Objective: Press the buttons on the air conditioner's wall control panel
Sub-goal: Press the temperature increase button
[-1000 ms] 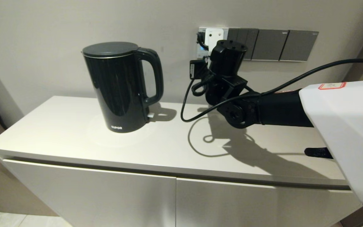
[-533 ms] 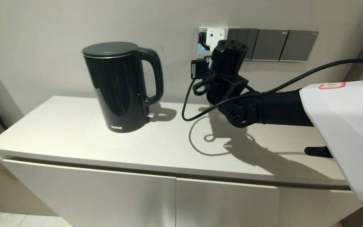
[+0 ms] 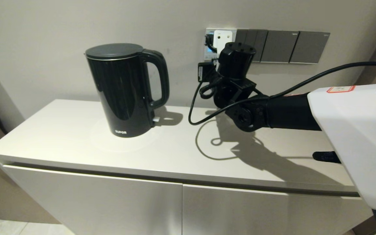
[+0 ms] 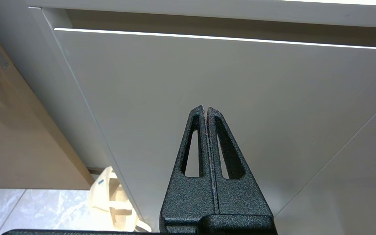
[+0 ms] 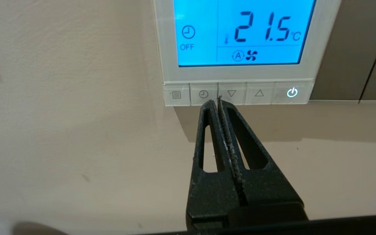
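The white wall control panel (image 5: 243, 32) has a lit blue screen reading 21.5 °C and OFF. The row of pale buttons (image 5: 259, 94) runs along its lower edge, with a lit power symbol at one end. My right gripper (image 5: 215, 101) is shut and empty. Its tips sit at the lower edge of the row, between the clock button (image 5: 203, 94) and the down-arrow button (image 5: 232, 93). In the head view the right wrist (image 3: 235, 60) covers most of the panel (image 3: 222, 36). My left gripper (image 4: 206, 109) is shut, empty and parked low before a cabinet door.
A black kettle (image 3: 126, 88) stands on the white cabinet top (image 3: 77, 137), left of the right arm. Dark grey switch plates (image 3: 292, 47) line the wall right of the panel. A black cable (image 3: 193, 107) loops down from the wrist.
The right arm has shifted only slightly in front of the panel. Nothing else has moved.
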{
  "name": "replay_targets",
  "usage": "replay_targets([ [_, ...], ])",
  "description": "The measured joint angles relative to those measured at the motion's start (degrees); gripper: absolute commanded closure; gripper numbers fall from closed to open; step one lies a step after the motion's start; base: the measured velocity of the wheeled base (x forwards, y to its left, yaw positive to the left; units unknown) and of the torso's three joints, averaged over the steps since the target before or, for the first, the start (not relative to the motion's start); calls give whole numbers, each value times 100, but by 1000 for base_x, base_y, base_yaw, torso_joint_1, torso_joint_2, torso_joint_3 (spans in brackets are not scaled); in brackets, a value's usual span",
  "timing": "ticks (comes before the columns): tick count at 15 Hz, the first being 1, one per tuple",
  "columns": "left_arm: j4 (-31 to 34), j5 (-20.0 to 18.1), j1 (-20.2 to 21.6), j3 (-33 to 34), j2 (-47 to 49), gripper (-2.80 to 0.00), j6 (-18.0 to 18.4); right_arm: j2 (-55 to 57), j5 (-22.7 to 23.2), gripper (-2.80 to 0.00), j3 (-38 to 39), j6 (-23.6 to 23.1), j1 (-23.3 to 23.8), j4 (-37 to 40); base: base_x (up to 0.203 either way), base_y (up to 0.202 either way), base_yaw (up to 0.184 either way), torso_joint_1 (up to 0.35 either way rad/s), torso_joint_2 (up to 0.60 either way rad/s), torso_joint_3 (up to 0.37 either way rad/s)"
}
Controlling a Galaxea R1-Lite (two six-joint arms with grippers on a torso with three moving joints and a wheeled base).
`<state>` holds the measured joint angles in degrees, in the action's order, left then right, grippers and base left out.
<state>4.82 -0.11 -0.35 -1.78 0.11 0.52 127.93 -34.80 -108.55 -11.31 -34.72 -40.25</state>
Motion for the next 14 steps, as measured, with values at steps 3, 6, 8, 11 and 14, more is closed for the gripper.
replay_targets([
  [3, 0, 0, 0, 0, 0, 0, 0, 21, 0, 0, -30, 1, 21, -8, 0, 0, 0, 0, 0, 0],
  [6, 0, 1, 2, 0, 0, 0, 0, 18, 0, 0, -38, -1, 24, -8, 0, 0, 0, 0, 0, 0],
  [8, 0, 1, 0, 0, 0, 0, 0, 18, 2, 0, -44, -2, 27, -2, 0, 0, 0, 0, 0, 0],
  [11, -2, 3, 0, 0, 0, 0, -1, 18, 0, 0, -44, 1, 29, 1, 0, 0, 0, 0, 0, 0],
  [14, 0, 2, 0, 0, 0, 0, 0, 6, 0, 0, 43, 2, 27, -32, 0, 0, 0, 0, 0, 0],
])
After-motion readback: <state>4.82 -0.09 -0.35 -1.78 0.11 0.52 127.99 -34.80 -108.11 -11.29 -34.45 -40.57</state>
